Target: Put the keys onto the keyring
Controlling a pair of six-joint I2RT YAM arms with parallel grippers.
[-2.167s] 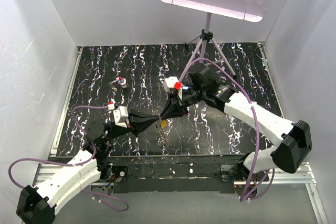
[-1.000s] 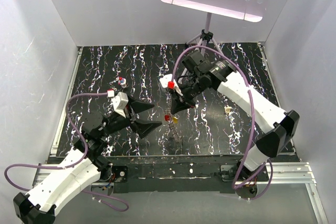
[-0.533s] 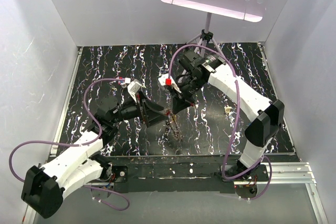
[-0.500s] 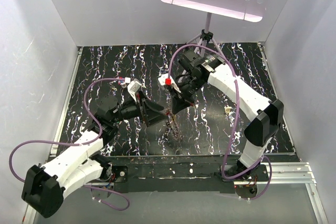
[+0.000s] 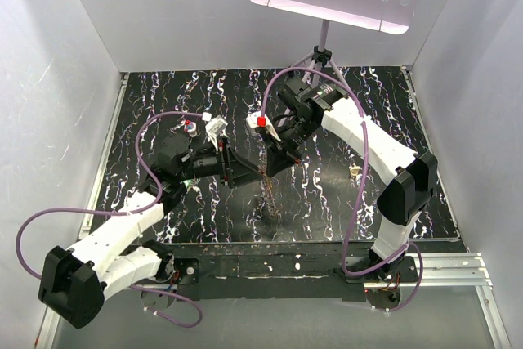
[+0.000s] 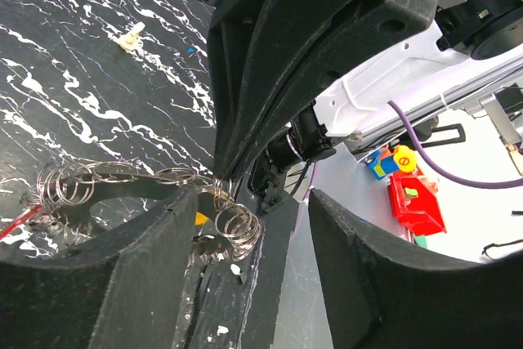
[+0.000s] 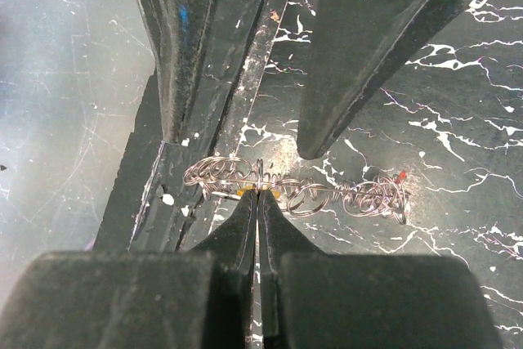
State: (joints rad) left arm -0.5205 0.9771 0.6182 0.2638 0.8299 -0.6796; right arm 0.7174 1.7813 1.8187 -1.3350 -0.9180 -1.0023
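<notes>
Right wrist view: we see the right gripper [image 7: 258,195] pinched shut on the middle of the keyring [image 7: 319,195], a string of thin wire loops stretched across the centre of the frame, with the black marbled table [image 7: 466,112] behind it. A yellow key [image 7: 243,192] peeks out beside the fingertips, and a red key [image 7: 401,177] sits at the string's right end. The left gripper [image 7: 240,146] fills the top of the frame, its jaws apart and clamping nothing. In the top view we spot a beige key [image 5: 355,171] right of centre, well apart from the rest
</notes>
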